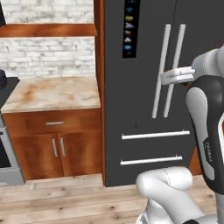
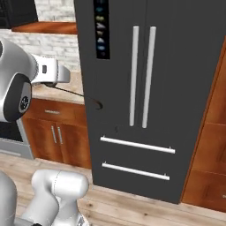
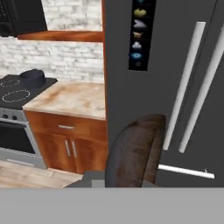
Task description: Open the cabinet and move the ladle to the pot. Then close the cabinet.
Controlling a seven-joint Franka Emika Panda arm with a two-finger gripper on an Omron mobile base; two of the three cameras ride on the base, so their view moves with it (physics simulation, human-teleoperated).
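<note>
No text is legible; small lettering on the robot arm [image 1: 207,151] is too blurred.

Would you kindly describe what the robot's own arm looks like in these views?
The arm is built of rounded glossy white segments with dark grey-black panels at the joints. One dark panel carries small white lettering, too small to read. The hand section is a white block with a small dark square mark. A thin dark ladle sticks out from it.
</note>
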